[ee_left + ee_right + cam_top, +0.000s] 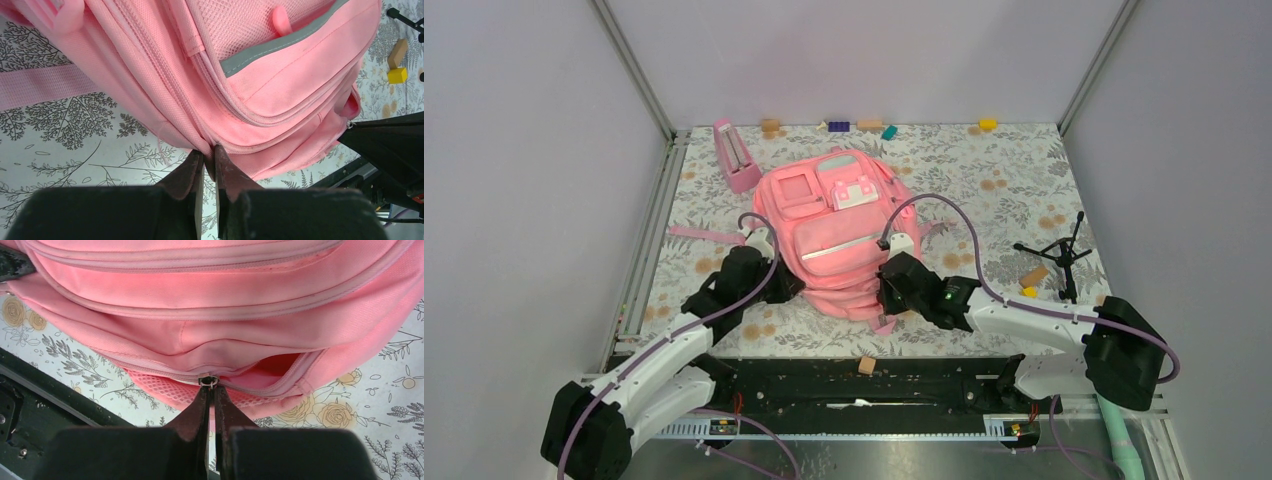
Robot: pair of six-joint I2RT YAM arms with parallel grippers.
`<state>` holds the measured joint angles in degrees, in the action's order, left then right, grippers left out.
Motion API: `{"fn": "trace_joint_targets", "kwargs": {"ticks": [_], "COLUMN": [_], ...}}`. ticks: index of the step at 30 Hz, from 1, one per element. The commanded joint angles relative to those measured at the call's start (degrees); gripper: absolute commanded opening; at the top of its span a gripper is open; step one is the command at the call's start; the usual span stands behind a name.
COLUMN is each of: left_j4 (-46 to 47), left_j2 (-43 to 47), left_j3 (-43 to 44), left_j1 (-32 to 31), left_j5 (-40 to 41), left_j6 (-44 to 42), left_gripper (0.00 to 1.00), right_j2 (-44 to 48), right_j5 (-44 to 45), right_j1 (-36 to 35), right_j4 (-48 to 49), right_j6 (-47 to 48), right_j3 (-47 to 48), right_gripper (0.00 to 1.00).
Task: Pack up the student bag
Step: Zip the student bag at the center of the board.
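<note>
The pink student bag (834,230) lies flat in the middle of the floral table, front pockets and pale strip up. My left gripper (776,282) is at its near left edge, shut on a fold of the bag's fabric (209,150). My right gripper (890,290) is at its near right edge, shut on the metal zipper pull (208,381) of the main compartment. The zipper is part open to the right of the pull, showing a dark pink gap (272,367). The bag fills the top of both wrist views (260,95) (210,300).
A small pink metronome-shaped object (736,155) stands behind the bag's left. Small blocks (870,126) line the far edge. A black mini tripod (1058,252), a tan block (1033,275) and a yellow cube (1029,291) sit at right. A loose pink strap (699,234) lies at left.
</note>
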<state>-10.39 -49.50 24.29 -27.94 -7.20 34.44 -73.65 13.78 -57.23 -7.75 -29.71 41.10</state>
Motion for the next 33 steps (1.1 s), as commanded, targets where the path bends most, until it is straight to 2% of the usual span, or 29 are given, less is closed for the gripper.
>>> {"fn": "trace_joint_targets", "kwargs": {"ticks": [1, 9, 17, 27, 33], "left_j4": [-2.1, -2.1, -4.4, -6.4, -7.6], "left_j2": [2.7, 3.4, 5.1, 5.1, 4.6], "left_j3": [2.4, 2.1, 2.5, 3.6, 3.8], "left_j1": [2.0, 2.8, 3.2, 3.3, 3.3], "left_j5": [5.4, 5.9, 9.1, 10.7, 12.0], "left_j6": [-3.8, -3.6, -3.5, -3.7, -3.5], "left_gripper": [0.00, 0.00, 0.00, 0.00, 0.00], "right_j2": [0.6, 2.8, 4.9, 10.6, 9.9], "right_j5": [3.9, -2.0, -3.5, -8.1, -8.9], "right_j1": [3.0, 9.1, 11.9, 13.1, 13.3], "right_j4": [-3.0, 2.9, 2.7, -2.9, -8.7], "right_j6": [1.2, 0.9, 1.5, 2.0, 4.8], "right_j3": [-2.6, -8.0, -8.9, -6.1, -0.6], "right_gripper": [0.00, 0.00, 0.00, 0.00, 0.00]}}
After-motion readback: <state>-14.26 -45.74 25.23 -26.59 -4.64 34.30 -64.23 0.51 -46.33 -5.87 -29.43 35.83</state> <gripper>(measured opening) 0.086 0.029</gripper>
